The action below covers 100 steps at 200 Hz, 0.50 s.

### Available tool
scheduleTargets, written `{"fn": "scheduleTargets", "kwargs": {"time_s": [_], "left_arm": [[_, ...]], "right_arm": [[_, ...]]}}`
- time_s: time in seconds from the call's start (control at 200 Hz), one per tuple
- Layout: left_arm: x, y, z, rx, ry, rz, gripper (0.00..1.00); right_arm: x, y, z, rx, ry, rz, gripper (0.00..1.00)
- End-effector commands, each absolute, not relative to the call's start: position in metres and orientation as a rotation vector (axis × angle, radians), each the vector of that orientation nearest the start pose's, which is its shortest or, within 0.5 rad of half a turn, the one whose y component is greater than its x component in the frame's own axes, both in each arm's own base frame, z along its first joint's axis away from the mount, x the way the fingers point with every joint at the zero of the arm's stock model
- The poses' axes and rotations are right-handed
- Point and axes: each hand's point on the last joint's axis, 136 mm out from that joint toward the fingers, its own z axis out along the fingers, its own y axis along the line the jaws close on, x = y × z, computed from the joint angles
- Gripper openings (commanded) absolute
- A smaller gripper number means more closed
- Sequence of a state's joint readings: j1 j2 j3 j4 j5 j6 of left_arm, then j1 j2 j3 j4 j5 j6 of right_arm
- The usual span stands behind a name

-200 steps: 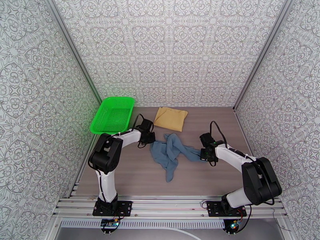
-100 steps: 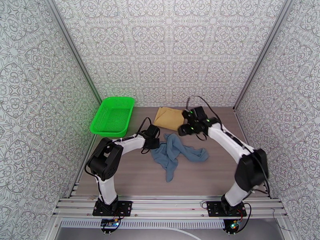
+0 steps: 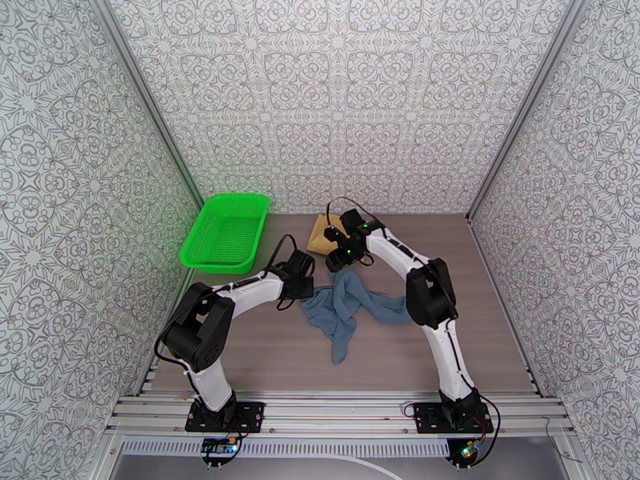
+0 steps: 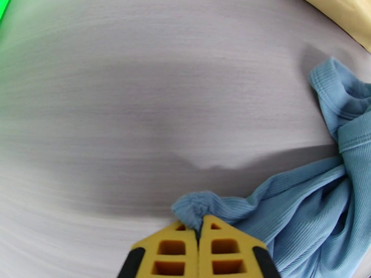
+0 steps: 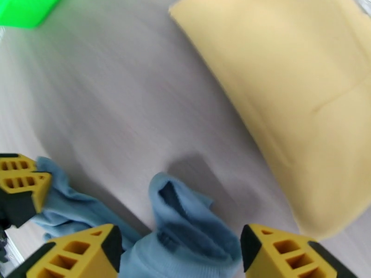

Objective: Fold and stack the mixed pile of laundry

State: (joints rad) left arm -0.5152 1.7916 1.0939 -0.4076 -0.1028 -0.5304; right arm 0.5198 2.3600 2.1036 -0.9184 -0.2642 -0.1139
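My left gripper (image 4: 199, 223) is pinched tight on a bunched corner of the slate blue tank top (image 3: 348, 306) - the two yellow pads meet with only that little knot of ribbed cloth poking out between them. This is the tank top's left edge, the side facing the green basket (image 3: 226, 230). The tank top itself lies crumpled on the table (image 3: 264, 346), one long strip trailing toward the near edge and another reaching out to its right. My right gripper (image 5: 178, 242) hangs over the tank top's far end with its fingers spread wide, one on each side of a raised fold of blue fabric; nothing is clamped between them, and I cannot tell whether the pads touch the cloth. Just beyond the tank top's far end lies the mustard-yellow cloth (image 5: 287, 98), flat and smooth - near the blue fabric, with a strip of bare table between them in my right wrist view. The basket sits beyond the tank top's left edge, well apart from it.
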Motion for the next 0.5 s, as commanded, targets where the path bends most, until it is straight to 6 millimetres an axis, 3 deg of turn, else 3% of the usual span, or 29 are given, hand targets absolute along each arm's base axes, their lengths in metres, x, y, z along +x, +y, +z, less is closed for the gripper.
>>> {"fn": "scheduleTargets", "kwargs": {"time_s": [0.0, 0.33, 0.415, 0.46, 0.495], "left_arm": [[0.367, -0.185, 0.043, -0.07, 2.676, -0.207, 0.0], [0.365, -0.183, 0.038, -0.077, 2.688, -0.213, 0.0], [0.365, -0.182, 0.039, -0.077, 2.689, -0.212, 0.0], [0.364, -0.182, 0.038, -0.078, 2.689, -0.212, 0.0], [0.364, -0.181, 0.038, -0.08, 2.691, -0.207, 0.0]], "right_arm": [[0.454, 0.323, 0.067, -1.03, 2.604, 0.416, 0.67], [0.451, 0.323, 0.028, -1.062, 2.675, 0.335, 0.52], [0.452, 0.321, 0.021, -1.054, 2.687, 0.313, 0.4], [0.454, 0.319, 0.018, -1.043, 2.691, 0.293, 0.23], [0.456, 0.318, 0.018, -1.03, 2.69, 0.278, 0.16]]}}
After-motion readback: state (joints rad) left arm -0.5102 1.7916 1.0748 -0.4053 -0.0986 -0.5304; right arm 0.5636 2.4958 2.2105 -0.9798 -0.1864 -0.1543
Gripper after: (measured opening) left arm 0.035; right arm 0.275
